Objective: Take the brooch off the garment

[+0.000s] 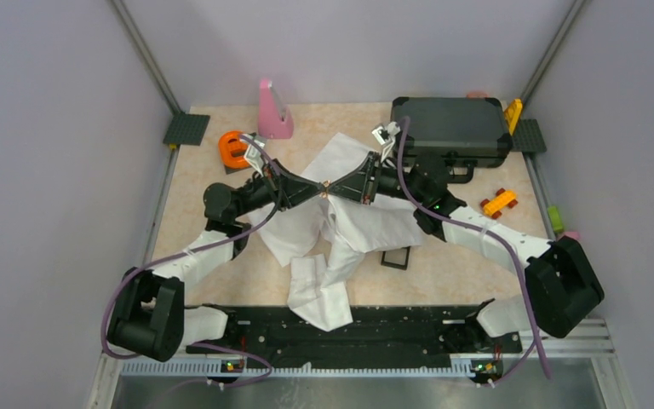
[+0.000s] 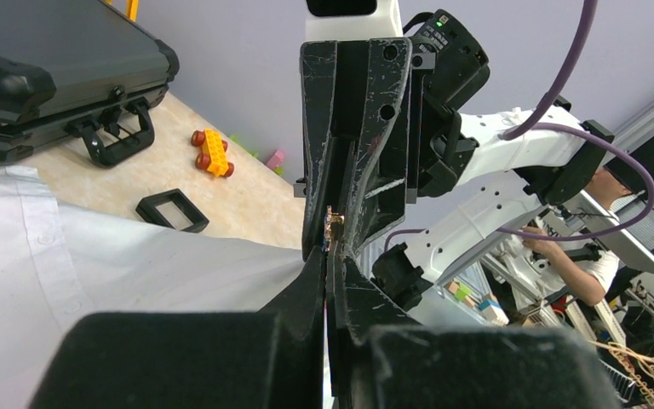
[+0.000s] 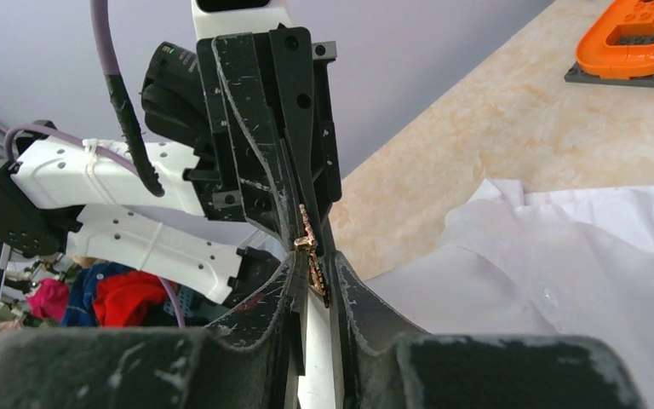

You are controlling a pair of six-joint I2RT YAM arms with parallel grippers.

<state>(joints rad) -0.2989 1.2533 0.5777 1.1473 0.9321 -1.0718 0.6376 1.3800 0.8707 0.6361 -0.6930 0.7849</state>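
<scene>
brooch (image 3: pixel 313 271), small and gold-toned with a beaded, chain-like edge (finer detail is unreadable), sits tip to tip between both hands, raised above the white garment (image 1: pixel 375 223) on the tabletop (image 1: pixel 464 260). left hand (image 2: pixel 329 260) and right hand (image 3: pixel 312 254) each pinch narrowly onto it.

1. Garment (image 1: pixel 366 223): plain white.
2. Brooch (image 3: pixel 311 256): pale gold with a metallic sheen.
3. Left gripper (image 1: pixel 315 189) and right gripper (image 1: pixel 338 191): black, with pale scuff marks.
4. Table (image 1: pixel 221 273): beige with cream marbling.
5. Case (image 1: pixel 451 128) and square tray (image 1: pixel 396 257): black.
6. Toy car (image 1: pixel 498 203): orange-yellow body, dark red wheels.
7. Tall wedge (image 1: pixel 272 111): pink.
8. Ring piece (image 1: pixel 234 149): orange.
9. Cable (image 1: pixel 404 153): purple.
</scene>
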